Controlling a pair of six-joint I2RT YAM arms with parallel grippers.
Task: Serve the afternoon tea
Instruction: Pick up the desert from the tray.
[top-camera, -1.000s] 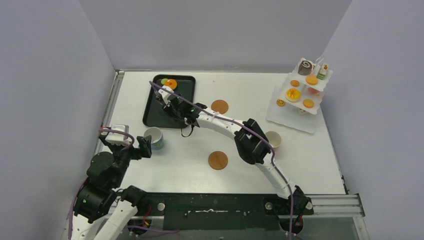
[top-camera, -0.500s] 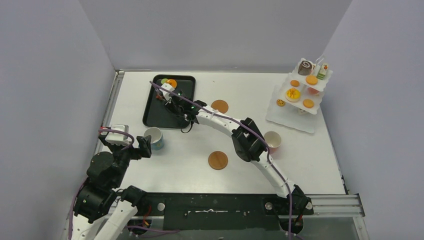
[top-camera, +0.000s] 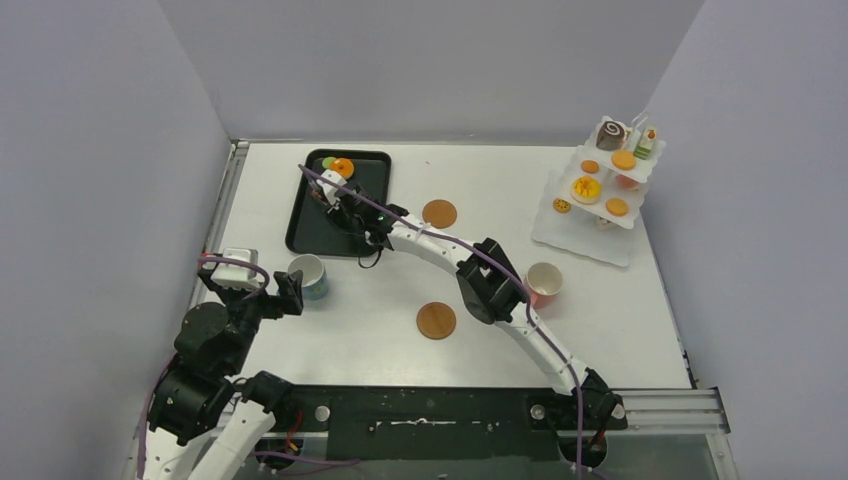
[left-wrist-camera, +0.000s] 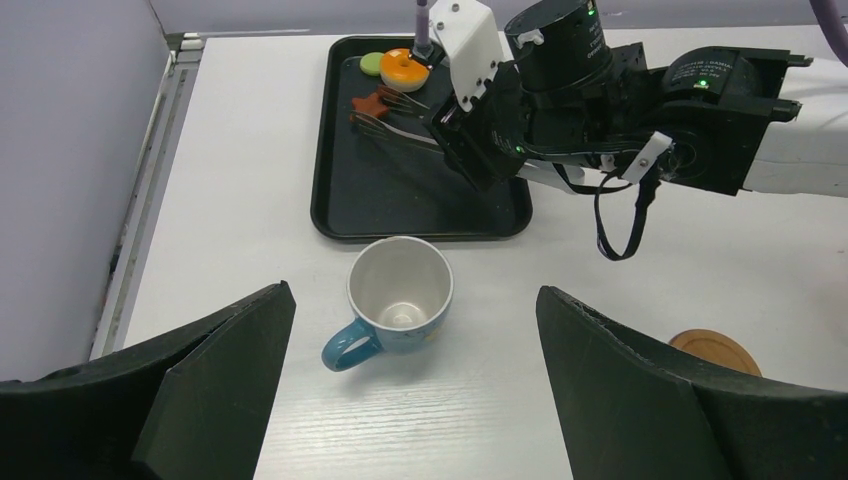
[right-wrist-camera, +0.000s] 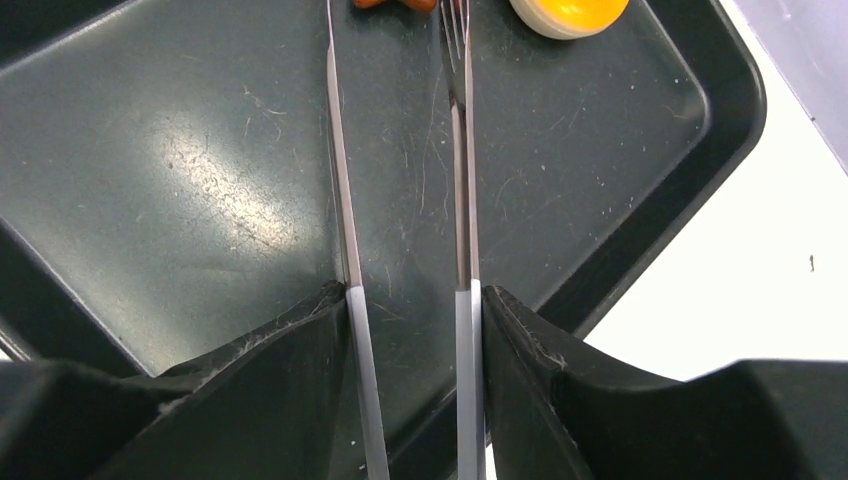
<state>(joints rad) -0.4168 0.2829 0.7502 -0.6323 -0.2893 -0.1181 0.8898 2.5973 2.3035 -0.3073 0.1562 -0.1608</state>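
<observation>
My right gripper (right-wrist-camera: 410, 300) pinches the slim, shiny metal tongs (right-wrist-camera: 462, 180) over the scuffed black tray (right-wrist-camera: 200, 150). A glossy round orange tart (right-wrist-camera: 572, 10) sits by its far edge. My left gripper (left-wrist-camera: 412, 293) gapes wide and empty, facing the blue mug (left-wrist-camera: 400, 320).

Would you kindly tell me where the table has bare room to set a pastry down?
Bare: far strip between tray and tiered stand; near-right corner, beside the pink cup. Crowded: the tray's far end, with pastries and tongs.
</observation>
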